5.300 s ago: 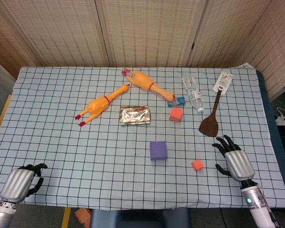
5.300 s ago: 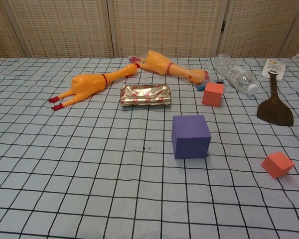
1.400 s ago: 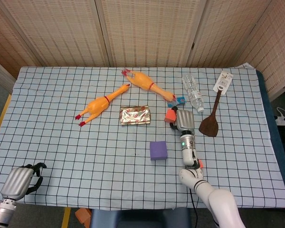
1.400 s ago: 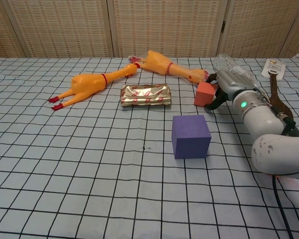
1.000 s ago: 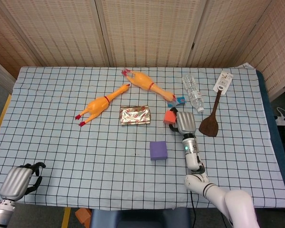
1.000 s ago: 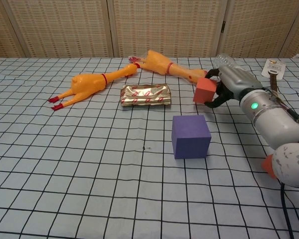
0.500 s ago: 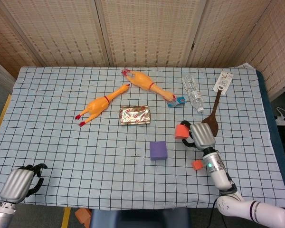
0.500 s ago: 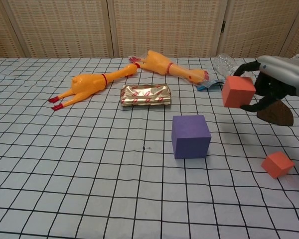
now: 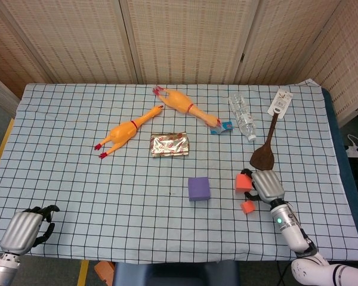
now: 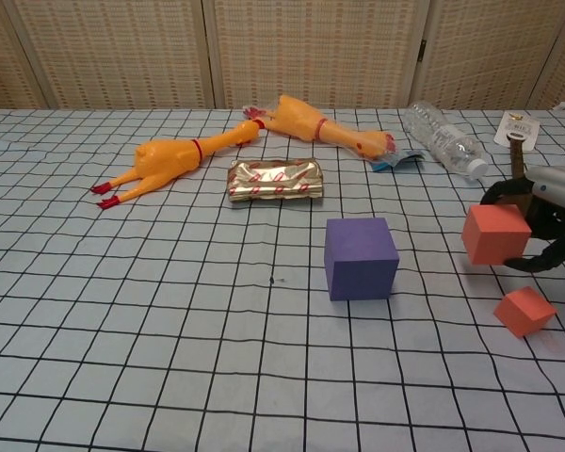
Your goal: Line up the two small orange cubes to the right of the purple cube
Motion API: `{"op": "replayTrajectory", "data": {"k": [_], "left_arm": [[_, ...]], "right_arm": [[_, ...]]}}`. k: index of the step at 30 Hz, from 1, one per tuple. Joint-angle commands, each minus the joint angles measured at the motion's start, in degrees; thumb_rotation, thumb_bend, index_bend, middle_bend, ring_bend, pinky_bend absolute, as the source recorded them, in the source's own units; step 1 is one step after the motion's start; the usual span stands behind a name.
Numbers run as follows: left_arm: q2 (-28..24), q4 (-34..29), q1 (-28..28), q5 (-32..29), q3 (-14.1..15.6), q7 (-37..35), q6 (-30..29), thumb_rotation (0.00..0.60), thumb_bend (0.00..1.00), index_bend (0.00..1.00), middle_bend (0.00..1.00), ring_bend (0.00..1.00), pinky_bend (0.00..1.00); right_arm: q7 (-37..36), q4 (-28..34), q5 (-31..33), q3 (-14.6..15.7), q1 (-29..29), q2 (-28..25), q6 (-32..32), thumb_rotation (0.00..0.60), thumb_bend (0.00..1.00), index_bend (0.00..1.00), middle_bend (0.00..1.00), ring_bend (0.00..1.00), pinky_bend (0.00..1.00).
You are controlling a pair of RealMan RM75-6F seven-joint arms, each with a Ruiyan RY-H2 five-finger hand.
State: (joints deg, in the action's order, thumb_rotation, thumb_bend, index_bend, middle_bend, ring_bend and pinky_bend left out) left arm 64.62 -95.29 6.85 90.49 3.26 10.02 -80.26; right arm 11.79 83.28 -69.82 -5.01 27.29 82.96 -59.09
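Head view: one orange cube [image 9: 243,180] is gripped by the right hand [image 9: 266,186], right of the purple cube [image 9: 198,188]; the second cube [image 9: 247,207] is just below it; the left hand [image 9: 25,229] is curled on nothing, far left.

Chest view: the held cube [image 10: 494,234] is off the cloth [image 10: 169,311], right of the purple cube [image 10: 360,257]; the second [image 10: 524,312] sits nearer.

No text can be read; the spatula tag [image 9: 280,102] print is too small.
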Motion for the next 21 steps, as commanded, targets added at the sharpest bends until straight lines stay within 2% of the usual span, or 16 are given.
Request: {"op": "replayTrajectory", "data": {"k": [1, 21], "left_arm": [[0.0, 0.0, 0.0, 0.0, 0.0, -0.1, 0.0, 0.6, 0.45, 0.37, 0.53, 0.47, 0.56], [0.0, 0.3, 0.0, 0.0, -0.1, -0.8, 0.0, 0.6, 0.45, 0.37, 0.53, 0.47, 0.56]], "right_arm": [[-1.3, -2.0, -0.9, 0.6, 0.1, 1.4, 0.9, 0.6, 0.15, 0.46, 0.99, 0.85, 1.0], [-7.0, -7.8, -3.9, 0.5, 1.4, 9.1, 2.6, 0.6, 0.15, 0.46, 0.99, 0.85, 1.0]]}}
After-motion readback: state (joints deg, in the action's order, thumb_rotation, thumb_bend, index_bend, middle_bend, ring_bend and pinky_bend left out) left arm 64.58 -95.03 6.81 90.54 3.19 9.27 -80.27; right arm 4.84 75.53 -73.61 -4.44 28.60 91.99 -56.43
